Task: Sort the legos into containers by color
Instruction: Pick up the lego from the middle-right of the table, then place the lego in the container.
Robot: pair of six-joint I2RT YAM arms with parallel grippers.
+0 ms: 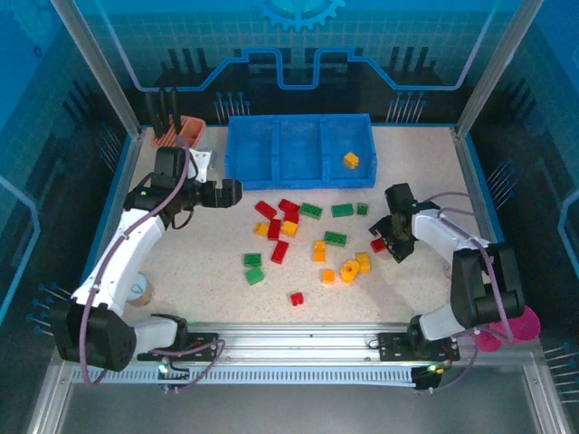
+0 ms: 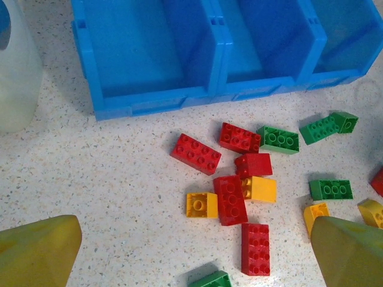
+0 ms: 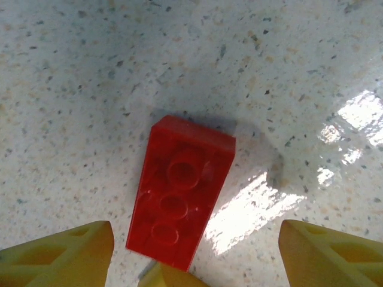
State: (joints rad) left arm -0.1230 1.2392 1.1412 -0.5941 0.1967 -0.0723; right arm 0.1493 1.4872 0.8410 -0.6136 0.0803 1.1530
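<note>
Yellow fingertips point(image 3: 60, 257) of the right pincer point(image 3: 197, 257) poke in at the bottom corners of the right wrist view, cut off by the frame. They stand apart, with a red brick point(image 3: 179, 191) lying studs-down on the speckled surface point(image 3: 90, 72) between them. Bare surface shows on both sides of the brick, so this pincer is released and grasps nothing. A yellow sliver point(image 3: 170, 278) at the bottom edge, just under the brick, is too cropped to name. From above, the same brick is mostly hidden under that pincer, with just a red corner peeking out. The left pincer point(image 2: 194, 254) is released too, its tips spread to the bottom corners of its wrist view with nothing between them. Ahead of it sits the blue tray point(image 2: 155, 104). Its left and middle compartments are bare, and the right one is cut off by the frame. The top view supplies what is cut off: one yellow brick point(image 1: 351, 160) lies in the right compartment. The loose bricks point(image 1: 335, 239), red, green and yellow, lie scattered on the surface in front of the tray, between the arms. A pale shape point(image 2: 15, 66) at the left edge of the left wrist view is cropped and blurred; it may be a white fitting. A magenta cup point(image 1: 520, 324) is half hidden behind the right arm.
</note>
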